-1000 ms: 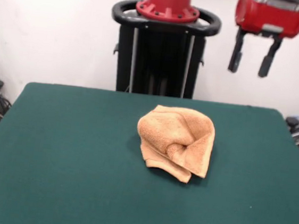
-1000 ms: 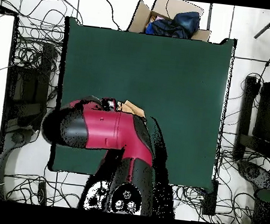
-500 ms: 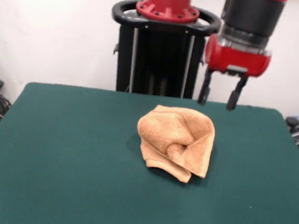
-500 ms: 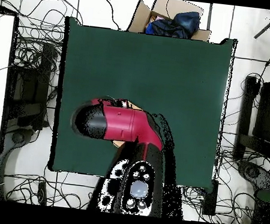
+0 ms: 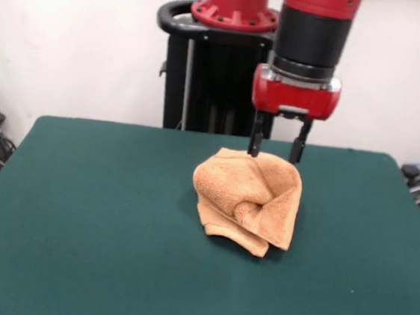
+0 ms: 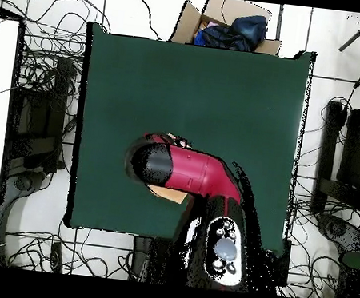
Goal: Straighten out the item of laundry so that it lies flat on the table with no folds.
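The orange-tan towel (image 5: 249, 199) lies crumpled and folded over itself near the middle of the dark green table (image 5: 98, 221). No tag or stripes show. My gripper (image 5: 274, 151) hangs open well above the towel, fingers pointing down, both fingertips well clear of the cloth. In the overhead view the red arm (image 6: 188, 172) covers nearly all of the towel; only a tan sliver (image 6: 170, 194) shows beside it. The gripper itself is hidden there.
The black pedestal (image 5: 225, 84) stands behind the table's far edge. A cardboard box with dark cloth (image 6: 229, 26) sits beyond the table in the overhead view. Cables lie on the floor around the table.
The arm has swung from high at the right to left and down, so the gripper now hangs well above the towel. The towel has not moved.
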You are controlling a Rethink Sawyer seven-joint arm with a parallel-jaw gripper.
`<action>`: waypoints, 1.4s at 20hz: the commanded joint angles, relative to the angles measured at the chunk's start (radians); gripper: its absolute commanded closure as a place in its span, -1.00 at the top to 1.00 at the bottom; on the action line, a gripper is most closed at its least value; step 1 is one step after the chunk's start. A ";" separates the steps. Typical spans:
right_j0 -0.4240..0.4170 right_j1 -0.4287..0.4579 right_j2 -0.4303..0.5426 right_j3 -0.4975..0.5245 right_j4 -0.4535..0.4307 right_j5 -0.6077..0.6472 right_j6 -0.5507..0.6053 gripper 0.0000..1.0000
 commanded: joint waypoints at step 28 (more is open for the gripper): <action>-0.176 0.135 0.332 0.221 0.035 -0.454 0.214 1.00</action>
